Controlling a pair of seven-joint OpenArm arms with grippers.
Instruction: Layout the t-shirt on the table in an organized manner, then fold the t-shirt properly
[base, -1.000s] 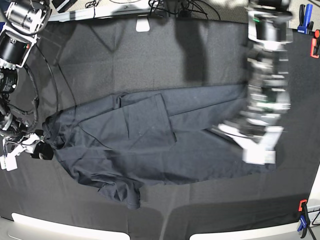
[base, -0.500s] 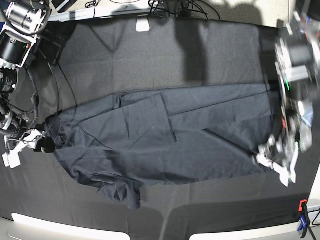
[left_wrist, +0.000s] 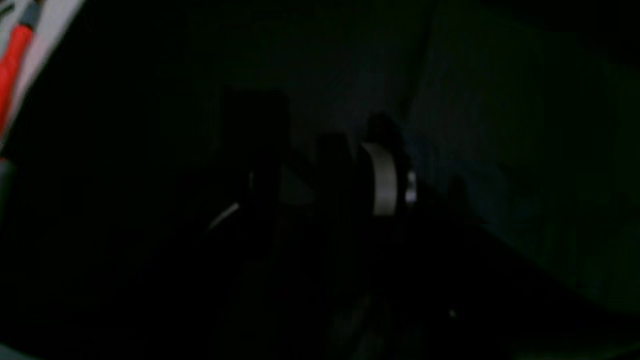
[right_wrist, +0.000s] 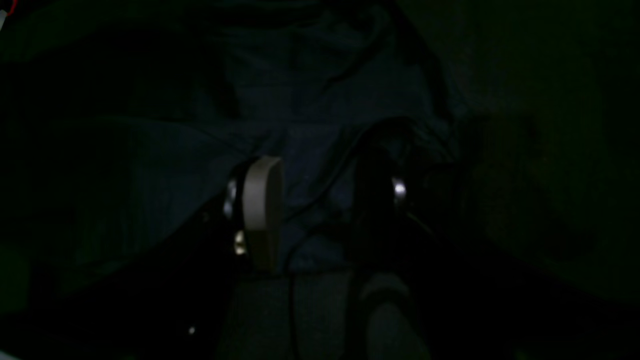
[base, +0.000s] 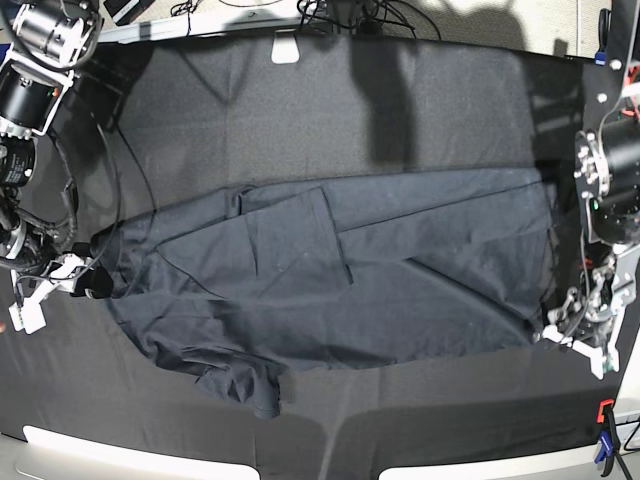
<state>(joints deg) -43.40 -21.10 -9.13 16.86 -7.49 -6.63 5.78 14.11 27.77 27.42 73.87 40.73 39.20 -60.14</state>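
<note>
The dark t-shirt (base: 330, 280) lies spread across the middle of the black table (base: 300, 100), with a folded flap near its centre and a bunched sleeve at the lower left. At the shirt's left edge, my right gripper (base: 75, 285) is well above the table. In the right wrist view this gripper (right_wrist: 320, 205) is open, its pale finger (right_wrist: 262, 210) and the dark one standing apart over the shirt's wrinkled fabric (right_wrist: 310, 75). My left gripper (base: 575, 335) sits just off the shirt's right hem. The left wrist view is very dark and shows that gripper (left_wrist: 320, 185) open and holding nothing.
A red and blue clamp (base: 605, 425) grips the table's near right corner, and another clamp (base: 603, 25) sits at the far right. A red clamp handle (left_wrist: 12, 65) shows in the left wrist view. A white block (base: 286, 50) and cables (base: 350, 15) lie at the far edge.
The left arm has swung from above the shirt's right part out to its right hem and is still moving. My right gripper has shifted slightly at the shirt's left edge. The shirt has not moved.
</note>
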